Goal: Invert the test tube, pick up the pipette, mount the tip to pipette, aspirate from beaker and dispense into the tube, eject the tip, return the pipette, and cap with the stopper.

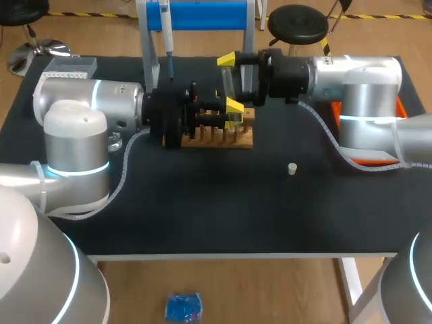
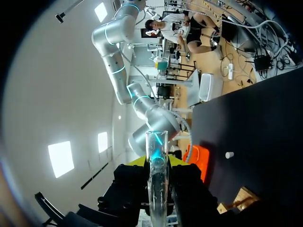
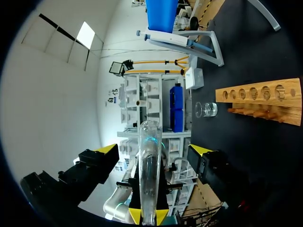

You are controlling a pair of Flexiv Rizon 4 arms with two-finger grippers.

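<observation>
The test tube is clear, the rack tan wood, the table black, the stopper white.

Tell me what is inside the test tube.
Nothing shows inside the test tube: the clear glass looks empty along its exposed length. The stretch held in the left tool is covered, so that part cannot be checked.

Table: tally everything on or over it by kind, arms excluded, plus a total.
test tube: 1
pipette: 1
pipette stand: 1
beaker: 1
stopper: 1
wooden rack: 1
orange tray: 1
white box: 1
Total: 8
</observation>
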